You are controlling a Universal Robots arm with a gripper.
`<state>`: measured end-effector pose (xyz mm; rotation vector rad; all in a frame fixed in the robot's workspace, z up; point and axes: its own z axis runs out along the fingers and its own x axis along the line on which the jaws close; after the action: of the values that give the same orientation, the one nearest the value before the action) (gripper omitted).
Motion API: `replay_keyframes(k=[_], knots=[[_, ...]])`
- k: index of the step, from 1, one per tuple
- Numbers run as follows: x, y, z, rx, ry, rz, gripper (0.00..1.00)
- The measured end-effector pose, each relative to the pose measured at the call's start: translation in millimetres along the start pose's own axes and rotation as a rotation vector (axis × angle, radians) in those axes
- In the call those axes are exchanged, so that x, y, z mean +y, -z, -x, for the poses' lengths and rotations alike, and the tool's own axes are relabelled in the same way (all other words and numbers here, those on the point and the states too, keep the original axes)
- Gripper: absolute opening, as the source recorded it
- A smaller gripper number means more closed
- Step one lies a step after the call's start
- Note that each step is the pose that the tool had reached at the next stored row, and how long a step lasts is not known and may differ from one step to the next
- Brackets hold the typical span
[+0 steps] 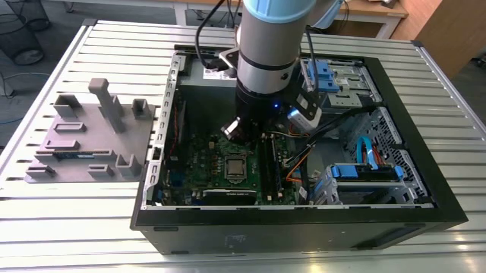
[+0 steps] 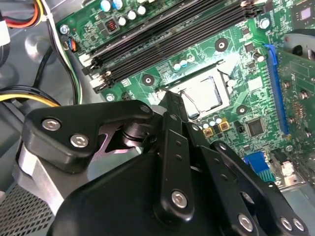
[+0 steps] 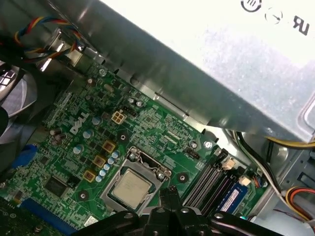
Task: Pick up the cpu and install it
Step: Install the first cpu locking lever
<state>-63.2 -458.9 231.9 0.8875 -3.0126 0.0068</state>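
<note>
closest in both wrist views: the gripper (image 2: 170,101), black matt links with round silver screws, heavy and angular. tips drawn together to one narrow point, so closed, with nothing between them. hanging just above the board (image 3: 74,123), beside the socket rather than on it.

just beyond the tips, the cpu (image 3: 130,188): small flat square, dull silver top, lying level inside the socket frame (image 3: 147,164) and apart from the gripper. frame of thin bright metal with a small hook at one edge; cannot tell whether locked down or only resting.

around it, green board with a fine glossy pattern, small blue and yellow parts, and long black memory slots (image 2: 162,34) close to the socket.

possible trouble, as a judgement: closed tips so near the socket could scrape the silver top or push the chip crooked on any sideways drift; a chip not fully flat could bend the contacts below when pressed; hard black fingers could also catch the thin frame or the small parts standing beside it.

further out, in the exterior view: loose cables (image 1: 300,159) in orange and black near the arm, easy to snag. then the black case (image 1: 304,227), open on top, and the ribbed metal table (image 1: 227,34) under all.
</note>
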Motion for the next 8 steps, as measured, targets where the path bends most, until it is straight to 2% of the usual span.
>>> replay_keyframes(k=[8], knots=[[-4.2,-3.2,-2.7,0.0004,-0.035,-0.0007,0.11]])
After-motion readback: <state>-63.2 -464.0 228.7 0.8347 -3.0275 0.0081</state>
